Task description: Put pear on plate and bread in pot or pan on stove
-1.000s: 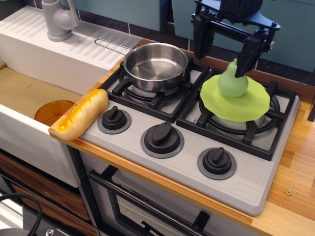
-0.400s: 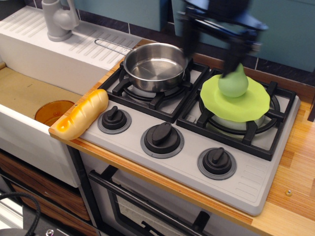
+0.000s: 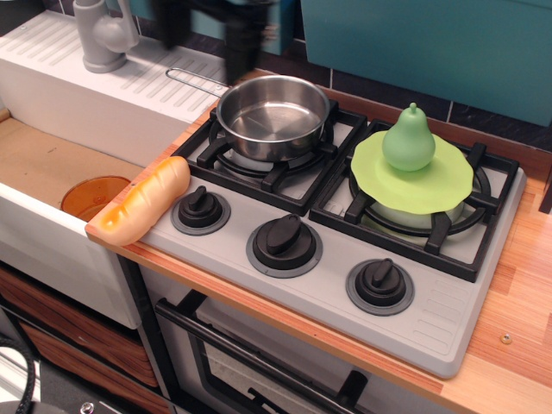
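Moved since the earlier frames: the pincer [image 3: 210,39] has left the spot over the pear and now sits at the upper left of the frame, a dark motion-blurred shape above the pan handle and the drainboard. Blur is too heavy to tell how wide it is; two dark streaks hang down, nothing visibly held, nothing touched that I can make out.

Pear [image 3: 408,141] stands upright on the plate [image 3: 440,185], stem up, toward the plate's back edge, same spot as before. Plate lies on the right burner grate, right of center in the frame.

Pan [image 3: 272,116] sits on the left burner grate, upper middle, empty, wire handle pointing to the upper left over the drainboard [image 3: 78,73].

Bread [image 3: 142,203] lies at the left of the frame on the front left corner of the wooden table [image 3: 517,285], just beside the leftmost knob [image 3: 199,209], tilted diagonally, lower end overhanging toward the sink. Not in the pan. Unchanged.

Stove [image 3: 345,293] fills the center; three black knobs run in a row along its front. Orange dish [image 3: 93,197] is in the sink at lower left, partly hidden by the bread. Grey faucet [image 3: 102,34] at top left.
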`<act>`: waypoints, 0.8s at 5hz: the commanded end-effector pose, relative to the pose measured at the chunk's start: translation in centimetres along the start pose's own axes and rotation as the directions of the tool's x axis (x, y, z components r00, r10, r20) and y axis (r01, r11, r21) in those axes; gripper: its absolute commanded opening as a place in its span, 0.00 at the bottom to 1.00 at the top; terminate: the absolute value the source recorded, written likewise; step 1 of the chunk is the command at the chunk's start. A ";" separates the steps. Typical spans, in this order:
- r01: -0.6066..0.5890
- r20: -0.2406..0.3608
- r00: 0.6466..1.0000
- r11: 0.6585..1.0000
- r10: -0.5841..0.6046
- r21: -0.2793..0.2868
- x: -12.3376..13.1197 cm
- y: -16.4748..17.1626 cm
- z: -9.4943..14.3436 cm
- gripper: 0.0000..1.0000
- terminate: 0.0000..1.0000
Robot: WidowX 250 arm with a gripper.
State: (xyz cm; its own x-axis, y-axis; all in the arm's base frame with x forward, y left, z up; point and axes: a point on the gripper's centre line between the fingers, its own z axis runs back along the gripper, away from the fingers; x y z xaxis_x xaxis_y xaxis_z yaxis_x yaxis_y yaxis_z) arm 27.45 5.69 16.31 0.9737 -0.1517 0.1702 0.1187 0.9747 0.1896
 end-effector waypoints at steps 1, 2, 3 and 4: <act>-0.040 0.038 0.998 0.999 0.039 0.033 -0.5 3.2 -0.9 1.00 0.00; -0.052 0.050 0.997 0.999 0.052 0.003 -1.4 3.9 -3.2 1.00 0.00; -0.085 0.052 0.995 0.996 0.086 -0.020 -2.3 4.5 -5.0 1.00 0.00; -0.103 0.061 0.993 0.994 0.105 -0.040 -3.5 4.3 -6.6 1.00 0.00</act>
State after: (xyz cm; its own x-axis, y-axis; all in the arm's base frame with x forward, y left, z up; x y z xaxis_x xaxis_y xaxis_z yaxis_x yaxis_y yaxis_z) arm 25.32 11.76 9.24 0.9718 -0.0546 0.2295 0.0288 0.9930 0.1143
